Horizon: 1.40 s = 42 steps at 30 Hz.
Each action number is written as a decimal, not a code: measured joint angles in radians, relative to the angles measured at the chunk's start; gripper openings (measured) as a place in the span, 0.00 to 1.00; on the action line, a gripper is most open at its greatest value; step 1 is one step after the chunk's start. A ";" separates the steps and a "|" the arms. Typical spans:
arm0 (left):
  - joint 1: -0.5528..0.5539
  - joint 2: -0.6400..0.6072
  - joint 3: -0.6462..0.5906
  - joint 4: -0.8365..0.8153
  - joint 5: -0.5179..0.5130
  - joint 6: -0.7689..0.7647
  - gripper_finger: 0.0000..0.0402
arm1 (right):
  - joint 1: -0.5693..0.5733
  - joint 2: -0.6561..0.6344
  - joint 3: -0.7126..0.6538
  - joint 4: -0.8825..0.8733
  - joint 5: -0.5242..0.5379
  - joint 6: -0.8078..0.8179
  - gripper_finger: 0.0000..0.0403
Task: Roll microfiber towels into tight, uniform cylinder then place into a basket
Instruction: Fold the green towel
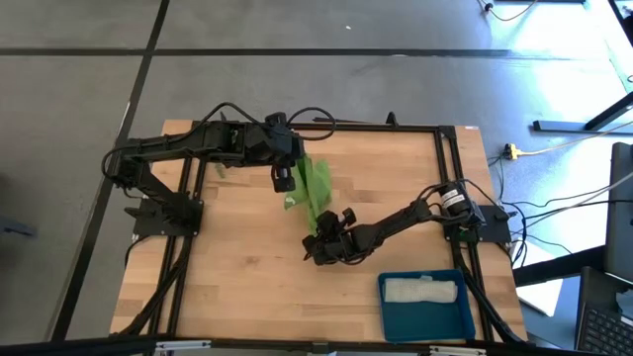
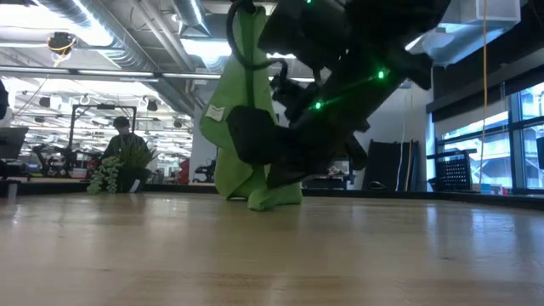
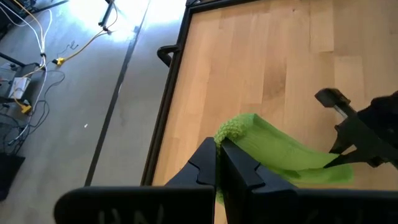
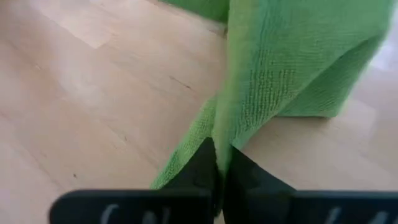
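1. The basket (image 1: 425,314) is sitting at the near right corner of the table (image 1: 247,267), with the pale rolled towel (image 1: 423,291) lying inside it along its far wall.
2. The right gripper (image 1: 318,247) is working low near the table's middle, just left of the basket and apart from it; its fingers (image 4: 239,177) are standing closed and pinching the lower edge of the green towel (image 1: 316,188).
3. In the low view the green towel (image 2: 246,110) is hanging as a tall drape, its bottom folds touching the wood, with the right arm's dark body in front of it.
4. The left gripper (image 1: 285,176) is holding farther back, above the towel's far end; its fingers (image 3: 239,168) are pressed together on a bunched corner of the cloth (image 3: 273,146), lifting it off the table.
5. The towel is stretching between the two grippers, running from the far-left grip down to the nearer right one.
6. Beyond the table's far edge, in the room, a leafy plant (image 2: 115,170) is standing, and a person (image 2: 121,127) is sitting behind it.
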 joint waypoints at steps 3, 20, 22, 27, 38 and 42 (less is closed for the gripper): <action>0.000 0.000 0.000 -0.011 -0.012 0.001 0.00 | 0.000 -0.048 0.000 -0.092 0.004 -0.001 0.01; 0.030 -0.155 0.001 -0.161 -0.093 -0.065 0.00 | -0.022 -0.546 0.000 -0.679 0.039 -0.134 0.01; 0.049 -0.163 -0.002 -0.215 -0.091 -0.099 0.00 | -0.039 -0.617 0.000 -0.685 0.040 -0.196 0.01; 0.079 -0.163 -0.045 -0.277 -0.076 -0.169 0.00 | -0.091 -0.750 0.001 -0.673 0.025 -0.348 0.01; 0.097 -0.163 -0.301 -0.004 -0.120 -0.097 0.00 | -0.248 -0.795 0.001 -0.656 -0.155 -0.560 0.01; 0.142 -0.163 -0.364 0.134 -0.154 -0.017 0.00 | -0.322 -0.795 0.001 -0.630 -0.152 -0.639 0.01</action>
